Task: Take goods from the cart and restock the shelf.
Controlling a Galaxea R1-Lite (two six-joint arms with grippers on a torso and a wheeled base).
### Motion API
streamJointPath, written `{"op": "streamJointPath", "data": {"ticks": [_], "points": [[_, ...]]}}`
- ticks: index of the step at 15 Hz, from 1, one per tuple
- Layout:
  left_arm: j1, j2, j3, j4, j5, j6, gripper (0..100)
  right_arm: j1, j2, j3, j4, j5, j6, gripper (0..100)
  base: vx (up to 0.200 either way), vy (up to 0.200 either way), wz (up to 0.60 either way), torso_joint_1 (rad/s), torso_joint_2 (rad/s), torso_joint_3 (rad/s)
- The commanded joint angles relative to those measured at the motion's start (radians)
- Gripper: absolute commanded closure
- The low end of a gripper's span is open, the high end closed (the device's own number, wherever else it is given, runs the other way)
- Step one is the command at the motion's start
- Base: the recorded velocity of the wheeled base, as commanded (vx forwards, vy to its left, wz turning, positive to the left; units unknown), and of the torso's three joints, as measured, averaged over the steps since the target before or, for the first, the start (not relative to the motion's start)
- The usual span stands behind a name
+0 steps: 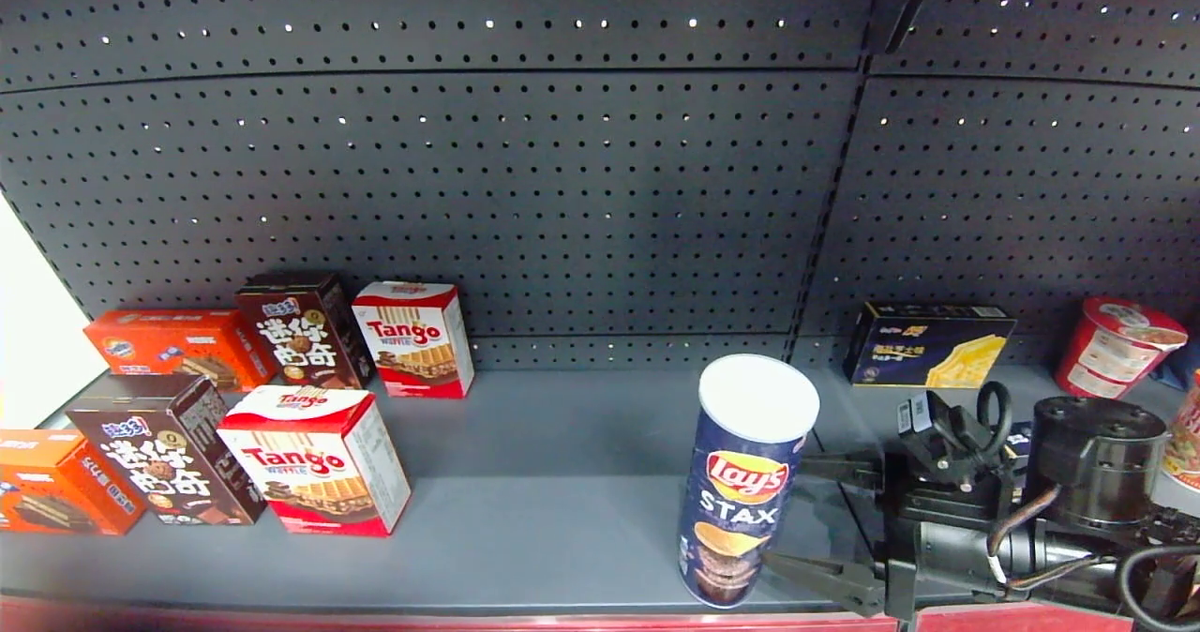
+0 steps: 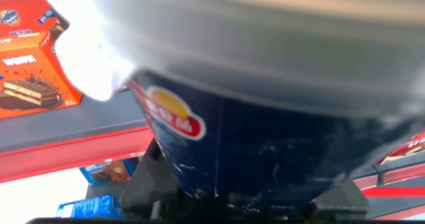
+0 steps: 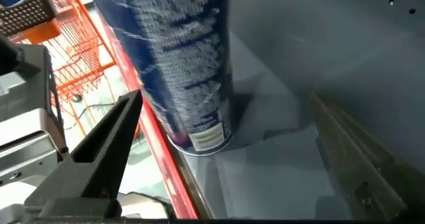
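A tall blue chips can (image 1: 745, 482) with a white lid stands upright near the front edge of the grey shelf (image 1: 562, 482). My right gripper (image 1: 806, 519) is open at the can's right side, one finger behind it and one in front, with gaps on both sides. The right wrist view has the can (image 3: 186, 64) between the spread fingers (image 3: 113, 137). In the left wrist view a second blue chips can (image 2: 265, 144) looms close, and my left gripper (image 2: 246, 197) is shut on its lower end, below the shelf's red front edge (image 2: 73, 154).
Wafer and cake boxes (image 1: 319, 458) crowd the shelf's left part. A black-and-yellow box (image 1: 923, 343) and a red cup (image 1: 1120, 346) sit at the back right. The pegboard wall (image 1: 562, 191) closes the rear. An orange cart (image 3: 73, 58) stands below the shelf.
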Motion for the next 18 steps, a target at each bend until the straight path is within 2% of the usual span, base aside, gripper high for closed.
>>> {"op": "streamJointPath", "data": {"ticks": [1, 4, 13, 18], "points": [[0.000, -0.005, 0.001, 0.000, 0.001, -0.002, 100, -0.010, 0.013, -0.006, 0.000, 0.000, -0.001, 0, 0.000, 0.000, 0.00, 0.000, 0.00, 0.000], [0.000, -0.007, 0.003, -0.001, 0.001, -0.020, 100, -0.018, 0.027, -0.015, 0.000, 0.000, -0.001, 0, 0.000, 0.000, 0.00, 0.000, 0.00, 0.000], [0.000, -0.007, 0.003, -0.001, 0.001, -0.022, 100, -0.041, 0.047, -0.034, -0.002, -0.001, -0.001, 0, 0.000, 0.000, 0.00, 0.000, 0.00, 0.000], [0.000, -0.008, 0.009, -0.001, 0.004, -0.022, 100, -0.006, 0.013, -0.018, -0.008, 0.002, -0.001, 0, 0.000, 0.000, 0.00, 0.000, 0.00, 0.000]]}}
